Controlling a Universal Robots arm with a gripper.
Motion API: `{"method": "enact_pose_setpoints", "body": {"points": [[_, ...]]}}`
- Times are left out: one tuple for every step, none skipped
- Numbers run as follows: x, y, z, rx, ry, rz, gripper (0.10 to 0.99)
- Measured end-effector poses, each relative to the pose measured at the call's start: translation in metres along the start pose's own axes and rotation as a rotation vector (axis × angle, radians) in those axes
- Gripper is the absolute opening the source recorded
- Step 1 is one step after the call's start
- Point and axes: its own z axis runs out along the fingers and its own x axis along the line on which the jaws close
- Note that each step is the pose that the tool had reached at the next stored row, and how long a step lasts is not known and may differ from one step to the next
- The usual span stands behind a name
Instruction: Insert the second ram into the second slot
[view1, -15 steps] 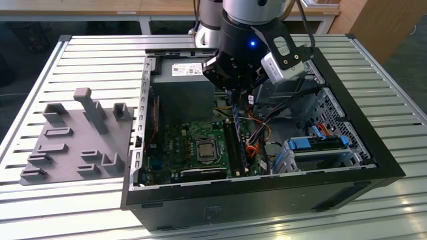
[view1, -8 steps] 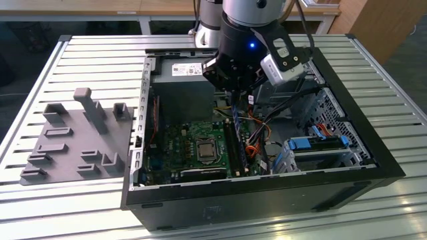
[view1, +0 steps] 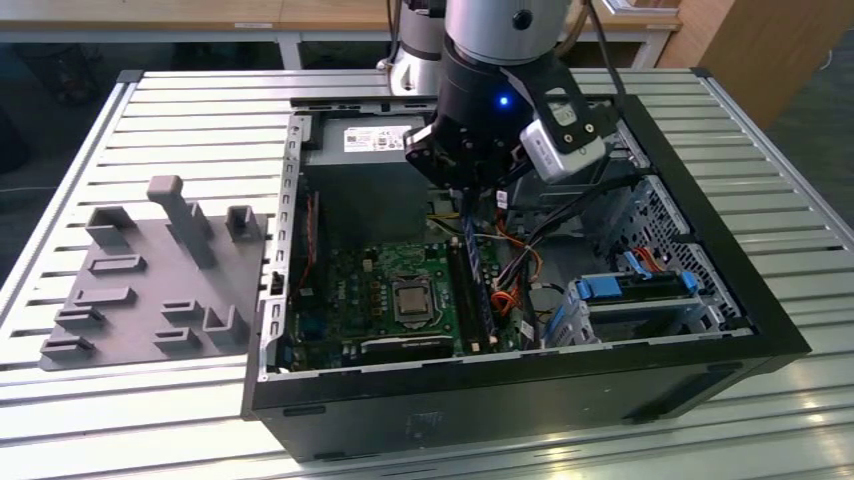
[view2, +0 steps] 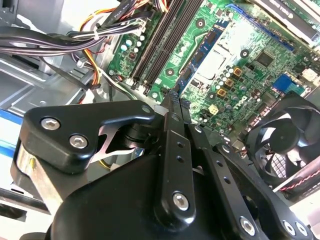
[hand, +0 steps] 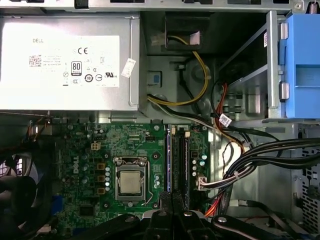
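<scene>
The hand (view2: 174, 100) hangs above the motherboard (hand: 90, 145) with its fingers (view2: 172, 150) drawn together. They appear clamped on the second ram, which is held edge-on and is too thin to make out clearly. Treat this stick as light and stiff but fragile: a thin board that tolerates no twisting, with smooth faces that may slip. The best grip is judged to be on both flat faces, mid-length, clear of the contact edge. Below the hand lies the second slot (hand: 174, 165), black and seemingly empty. It is just beside the processor socket (hand: 130, 181). Beyond sit the power supply (hand: 65, 60) and cable bundle (hand: 270, 155), inside the open case (view1: 534, 372) on the slatted surface (view1: 200, 110).
</scene>
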Motion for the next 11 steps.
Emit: {"method": "enact_pose_setpoints", "body": {"points": [[0.0,-0.0004,0.0006,0.0,0.0001,-0.001,0.118],[0.0,-0.0008,0.0012,0.0,0.0002,-0.003,0.118],[0.0,-0.0014,0.0019,0.0,0.0004,-0.006,0.118],[0.0,-0.0018,0.0028,0.0,0.0006,-0.009,0.118],[0.0,-0.002,0.0037,-0.001,0.001,-0.013,0.118],[0.0,-0.0022,0.0044,0.0,0.0016,-0.015,0.118],[0.0,-0.0024,0.0052,0.0,0.0023,-0.016,0.118],[0.0,-0.0024,0.006,0.0,0.0027,-0.016,0.118],[0.0,-0.0026,0.0068,0.0,0.003,-0.016,0.118],[0.0,-0.0027,0.0075,0.0,0.0032,-0.016,0.118],[0.0,-0.0028,0.0084,0.0,0.0033,-0.016,0.118]]}}
